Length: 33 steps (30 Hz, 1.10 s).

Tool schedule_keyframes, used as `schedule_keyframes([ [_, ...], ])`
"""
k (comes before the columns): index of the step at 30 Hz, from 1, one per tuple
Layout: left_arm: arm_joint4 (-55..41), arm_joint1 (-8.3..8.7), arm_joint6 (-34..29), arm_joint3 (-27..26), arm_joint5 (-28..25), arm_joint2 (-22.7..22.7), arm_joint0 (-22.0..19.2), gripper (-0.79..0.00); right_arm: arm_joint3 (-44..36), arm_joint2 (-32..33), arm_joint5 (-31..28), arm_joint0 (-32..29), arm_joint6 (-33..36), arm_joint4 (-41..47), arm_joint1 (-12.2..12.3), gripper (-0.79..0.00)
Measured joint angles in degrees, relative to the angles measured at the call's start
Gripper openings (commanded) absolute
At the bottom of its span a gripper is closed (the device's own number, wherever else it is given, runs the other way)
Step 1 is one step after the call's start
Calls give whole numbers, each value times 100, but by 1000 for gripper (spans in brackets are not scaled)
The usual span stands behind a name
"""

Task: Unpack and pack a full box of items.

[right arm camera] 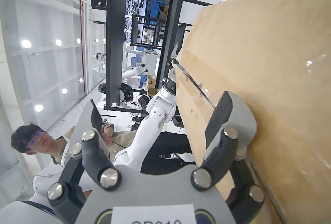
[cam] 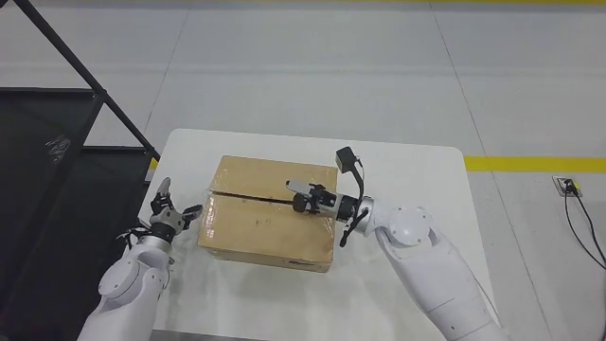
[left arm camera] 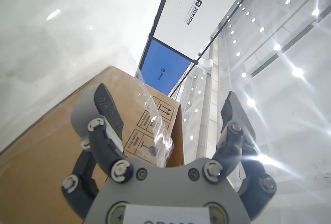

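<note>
A brown cardboard box [cam: 270, 218] lies shut in the middle of the white table [cam: 417, 166], with a dark seam [cam: 248, 193] across its top flaps. My right gripper [cam: 299, 196] is open above the box top at the seam; in the right wrist view [right arm camera: 157, 118] one fingertip [right arm camera: 219, 116] rests against the cardboard [right arm camera: 258, 67]. My left gripper [cam: 171, 212] stands open at the box's left end, close to its side. Between its fingers in the left wrist view [left arm camera: 168, 108] a strip of clear tape [left arm camera: 155, 116] sticks up from the box [left arm camera: 46, 147].
A black metal rack [cam: 57, 170] stands just left of the table, close to the left arm. Bare tabletop lies behind and to the right of the box. A cable and floor socket [cam: 566, 188] sit far right on the floor.
</note>
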Motion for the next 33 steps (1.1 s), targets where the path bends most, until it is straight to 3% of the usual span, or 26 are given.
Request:
schedule_keyframes([
  [19,-217,-110,187,202,-554,-38,-338,0,546,-156,-215,180,48,164,-65,0],
  [33,-182,-107,420,-533,-822,-449,-89,0,635,-141,-275,196,-48,124,-68,0],
])
